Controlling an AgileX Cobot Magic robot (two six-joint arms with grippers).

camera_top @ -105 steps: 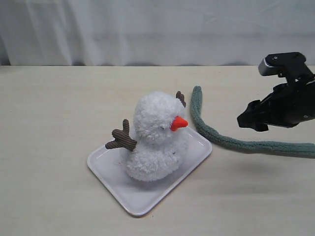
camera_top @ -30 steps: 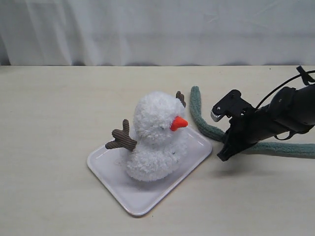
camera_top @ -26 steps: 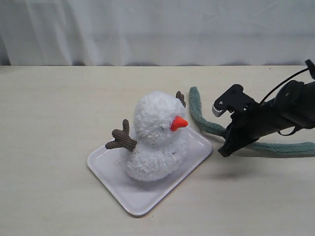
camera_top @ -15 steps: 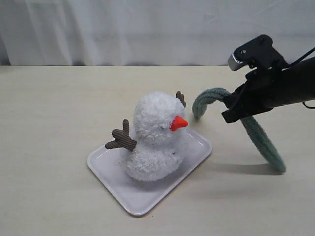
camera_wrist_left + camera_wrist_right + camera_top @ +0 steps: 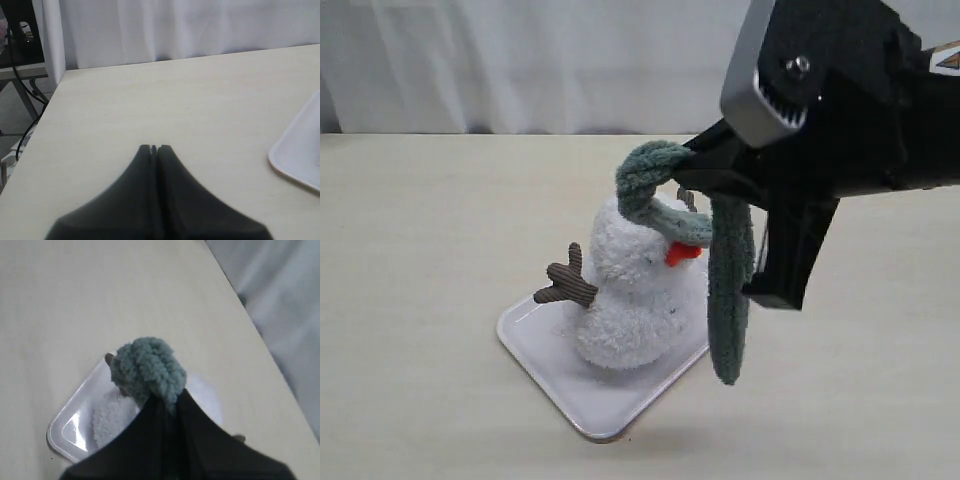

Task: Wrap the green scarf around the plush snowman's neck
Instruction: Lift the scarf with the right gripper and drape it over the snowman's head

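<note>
Fingers [image 5: 149, 422] of the right gripper [image 5: 703, 165] are pressed almost together on a bunched fold of the green scarf [image 5: 730, 270]. Only the thickness of the fleece lies between them, and the right wrist view shows the fuzzy wad bulging out past the tips. From that pinch the strip arches in a loop above the head of the plush snowman [image 5: 630, 320], which sits upright on the white tray [image 5: 555, 370]. One run slants down across the face just above the orange nose [image 5: 682, 252]. The other hangs free on the right of the toy, its end dangling beside the tray's right edge and seemingly clear of the table [image 5: 440, 230]. By my reading the job is at the carry-over stage: the scarf is lifted and brought to the head, but nothing lies in the neck [image 5: 608, 300], which shows only bare white fluff. What is left is to bring the strip down behind and around that crease and lay the ends in front. The left gripper [image 5: 154, 148] has its fingers closed against each other with nothing between them, low over bare table on the left, near a corner of the tray.
</note>
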